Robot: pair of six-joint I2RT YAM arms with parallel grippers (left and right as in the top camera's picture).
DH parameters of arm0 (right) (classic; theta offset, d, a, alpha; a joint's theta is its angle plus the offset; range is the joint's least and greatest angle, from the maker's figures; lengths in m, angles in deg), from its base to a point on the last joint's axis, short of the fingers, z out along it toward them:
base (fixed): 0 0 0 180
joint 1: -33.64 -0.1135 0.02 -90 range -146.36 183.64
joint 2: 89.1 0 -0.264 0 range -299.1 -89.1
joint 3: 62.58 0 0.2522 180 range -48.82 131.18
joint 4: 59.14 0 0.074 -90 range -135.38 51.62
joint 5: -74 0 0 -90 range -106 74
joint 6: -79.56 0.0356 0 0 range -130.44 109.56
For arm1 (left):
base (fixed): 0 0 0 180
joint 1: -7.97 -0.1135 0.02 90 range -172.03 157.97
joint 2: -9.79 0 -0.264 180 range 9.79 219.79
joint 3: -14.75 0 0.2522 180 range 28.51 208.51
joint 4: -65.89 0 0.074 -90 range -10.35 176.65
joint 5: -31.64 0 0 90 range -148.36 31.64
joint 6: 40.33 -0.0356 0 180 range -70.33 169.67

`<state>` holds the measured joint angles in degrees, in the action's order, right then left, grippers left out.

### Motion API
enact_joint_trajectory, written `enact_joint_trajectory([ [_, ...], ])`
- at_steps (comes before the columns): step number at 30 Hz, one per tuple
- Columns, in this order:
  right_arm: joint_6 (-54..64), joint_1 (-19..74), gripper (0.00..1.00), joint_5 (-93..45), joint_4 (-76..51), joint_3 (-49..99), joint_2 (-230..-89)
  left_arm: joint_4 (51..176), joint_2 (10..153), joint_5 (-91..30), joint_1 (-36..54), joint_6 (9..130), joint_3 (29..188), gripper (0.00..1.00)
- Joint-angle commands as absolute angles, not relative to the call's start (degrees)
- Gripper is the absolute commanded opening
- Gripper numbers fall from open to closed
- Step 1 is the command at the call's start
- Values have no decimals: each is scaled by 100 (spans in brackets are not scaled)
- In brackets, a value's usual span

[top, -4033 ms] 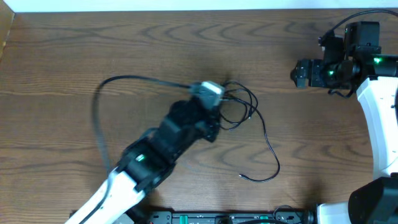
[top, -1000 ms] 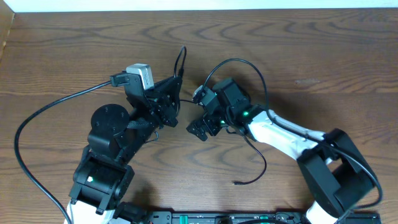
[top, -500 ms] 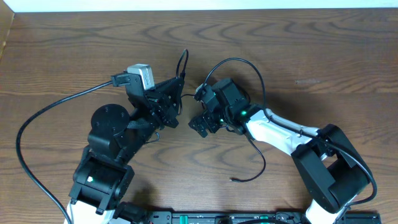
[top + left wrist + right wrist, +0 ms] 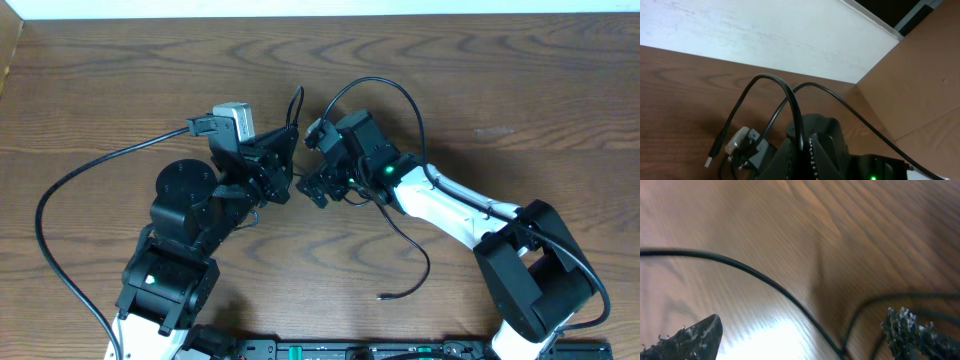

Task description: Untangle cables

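Soft, even overhead light covers the brown wood-grain table; close to it, the right wrist view is blurred, with white glare.

From my end, the overhead cam stares straight down at the whole table, the left wrist cam peeks from high up across the wood at the right arm that overhead also catches, and the right wrist cam hugs the tabletop, blurry, between its own fingertips.
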<state>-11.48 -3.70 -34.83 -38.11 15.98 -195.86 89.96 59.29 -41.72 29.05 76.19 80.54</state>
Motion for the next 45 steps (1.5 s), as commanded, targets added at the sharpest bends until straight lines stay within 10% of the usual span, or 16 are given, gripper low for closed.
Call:
enact_joint_trajectory([
  [1, -1524, -342, 99, -3048, -3678, 1681, -19519, 8981, 5850, -4100, 2877, 7483, 8152, 9],
  [45, -920, -591, 99, -3903, -4876, 1676, -20194, 8963, 5043, -4104, 2877, 7486, 8163, 9],
])
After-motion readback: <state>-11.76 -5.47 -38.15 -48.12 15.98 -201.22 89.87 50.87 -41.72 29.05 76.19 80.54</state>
